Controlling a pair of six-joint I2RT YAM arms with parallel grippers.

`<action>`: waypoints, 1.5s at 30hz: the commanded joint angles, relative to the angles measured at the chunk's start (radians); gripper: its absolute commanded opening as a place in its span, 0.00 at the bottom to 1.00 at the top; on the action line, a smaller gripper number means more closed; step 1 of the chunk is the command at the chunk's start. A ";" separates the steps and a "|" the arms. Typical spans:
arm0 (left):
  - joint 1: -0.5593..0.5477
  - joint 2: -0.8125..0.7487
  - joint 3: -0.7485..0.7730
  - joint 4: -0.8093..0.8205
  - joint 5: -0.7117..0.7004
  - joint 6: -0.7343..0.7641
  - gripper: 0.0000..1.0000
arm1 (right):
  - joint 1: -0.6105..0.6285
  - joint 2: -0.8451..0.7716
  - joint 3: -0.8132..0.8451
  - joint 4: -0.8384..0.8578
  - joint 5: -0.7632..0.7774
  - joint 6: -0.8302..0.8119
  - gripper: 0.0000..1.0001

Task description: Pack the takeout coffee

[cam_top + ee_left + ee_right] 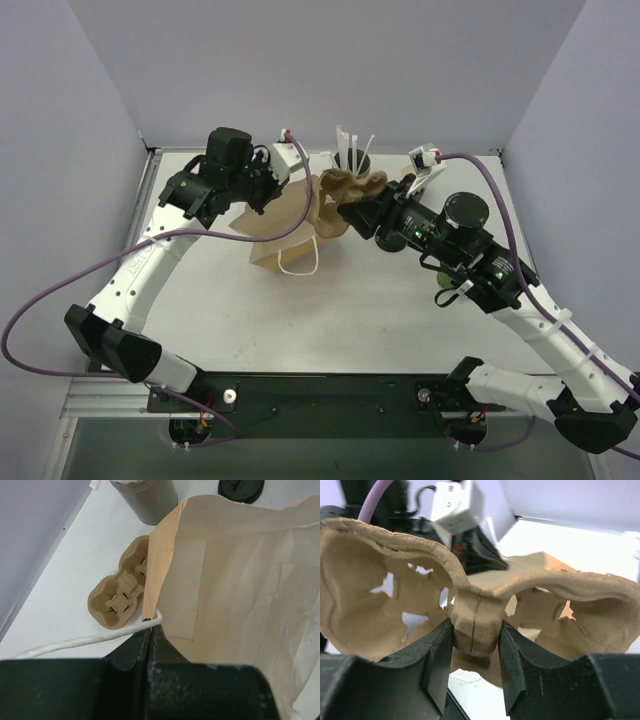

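A round black lid (pixel 240 488) shows at the top edge of the left wrist view; it looks like the takeout coffee's lid, and the cup below it is out of frame. In the top view I cannot make the coffee out near my right arm. My left gripper (pixel 268 190) (pixel 150 630) is shut on the rim of an open brown paper bag (pixel 285 225) (pixel 240 590) beside its white handle (pixel 75 642). My right gripper (pixel 358 212) (pixel 475 625) is shut on the middle ridge of a pulp cup carrier (pixel 350 187) (pixel 380 595), held at the bag's mouth.
A grey straw holder (pixel 355 158) (pixel 145 500) with white straws stands behind the bag. A carrier (pixel 120 592) shows left of the bag's rim in the left wrist view; it is another one. Walls close the table at back and sides.
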 commanded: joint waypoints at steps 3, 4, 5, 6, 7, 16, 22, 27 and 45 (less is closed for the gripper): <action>-0.010 0.078 0.155 -0.078 0.079 -0.119 0.00 | 0.008 0.073 -0.005 0.410 -0.322 0.153 0.34; -0.011 0.088 0.172 -0.090 0.093 -0.142 0.00 | 0.008 0.082 -0.006 0.478 -0.340 0.170 0.35; -0.011 0.097 0.186 -0.112 0.099 -0.154 0.00 | 0.008 0.100 -0.005 0.508 -0.359 0.208 0.35; -0.011 0.108 0.205 -0.119 0.104 -0.163 0.00 | 0.008 0.111 -0.005 0.535 -0.386 0.223 0.34; -0.011 0.112 0.213 -0.124 0.108 -0.180 0.00 | 0.008 0.117 -0.008 0.589 -0.400 0.240 0.34; -0.008 0.111 0.236 -0.149 0.165 -0.196 0.00 | 0.007 0.189 -0.006 0.780 -0.527 0.400 0.35; 0.015 0.114 0.272 -0.158 0.208 -0.197 0.00 | 0.001 0.183 -0.084 0.729 -0.587 0.380 0.35; 0.044 0.125 0.291 -0.164 0.278 -0.203 0.00 | -0.010 0.163 -0.161 0.676 -0.604 0.351 0.35; -0.027 0.137 0.338 -0.254 0.369 -0.163 0.00 | -0.007 0.158 -0.016 0.000 -0.448 -0.097 0.36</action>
